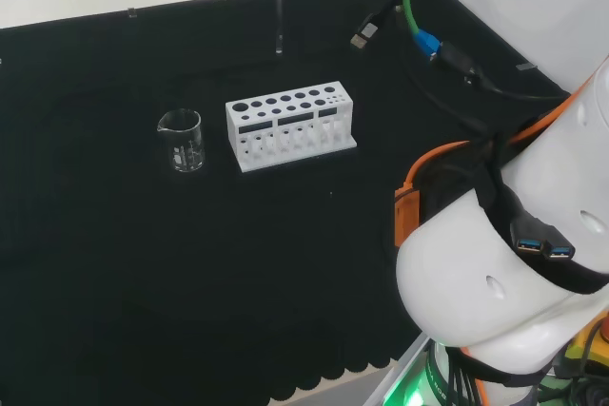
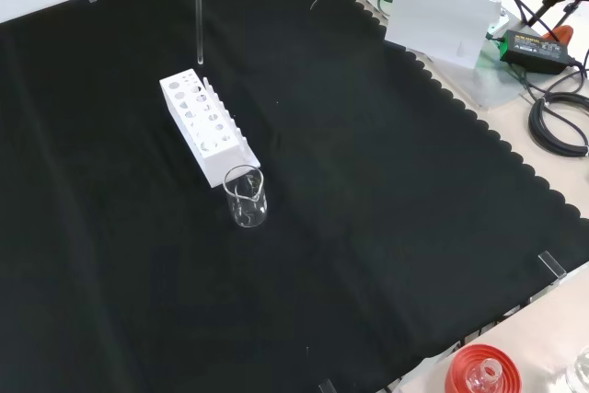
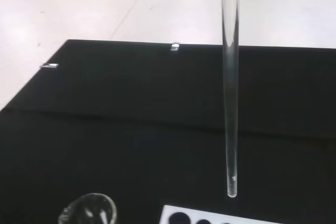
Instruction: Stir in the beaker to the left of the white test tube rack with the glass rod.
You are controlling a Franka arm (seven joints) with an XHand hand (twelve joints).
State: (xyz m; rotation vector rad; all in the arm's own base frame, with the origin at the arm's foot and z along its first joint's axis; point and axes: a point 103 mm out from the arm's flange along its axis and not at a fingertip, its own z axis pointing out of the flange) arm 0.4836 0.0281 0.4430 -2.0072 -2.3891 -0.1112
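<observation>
A clear glass rod (image 1: 279,7) hangs upright in the air, and its upper end runs out of the top of the head view. In the front view the glass rod (image 2: 199,6) ends just above the far end of the white test tube rack (image 2: 204,124). An empty glass beaker (image 1: 182,140) stands on the cloth to the left of the rack (image 1: 290,125) in the head view. In the front view the beaker (image 2: 246,197) stands at the rack's near end. The wrist view shows the rod (image 3: 230,103) close up, with the beaker's rim (image 3: 88,211) and the rack's edge (image 3: 210,219) below it.
In the head view, cables and plugs (image 1: 428,45) lie at the cloth's back right and the arm's white link (image 1: 495,273) fills the lower right. In the front view, a red ribbed stand (image 2: 480,375) holding a flask sits off the cloth's near edge and a white board (image 2: 442,20) stands beyond the far right edge.
</observation>
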